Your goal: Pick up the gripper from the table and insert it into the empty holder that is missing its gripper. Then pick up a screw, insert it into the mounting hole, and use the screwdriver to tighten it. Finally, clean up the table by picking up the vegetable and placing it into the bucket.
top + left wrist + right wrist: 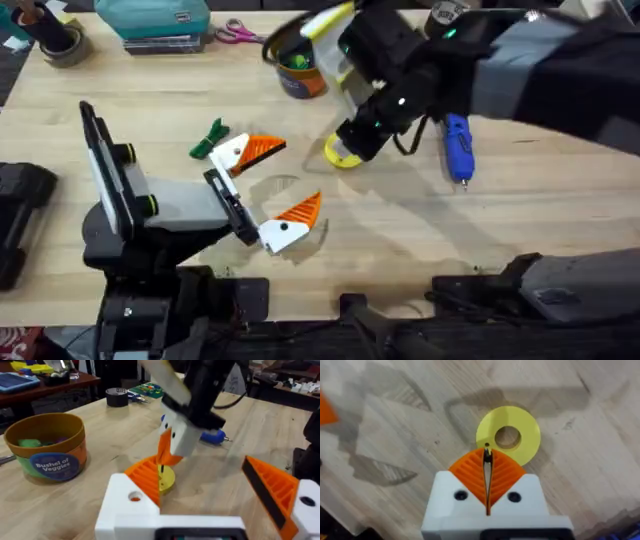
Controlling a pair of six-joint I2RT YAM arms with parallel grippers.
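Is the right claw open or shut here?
Shut. In the right wrist view the right claw has its orange pads pressed together, pinching a tiny dark screw above the yellow disc.

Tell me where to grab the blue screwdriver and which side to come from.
Grip the screwdriver around the middle of its blue body, coming straight down from above with the gripper closing across its width. It lies flat on the table, its long axis running away from the arms' bases and its silver tip toward them, so both long sides are exposed.
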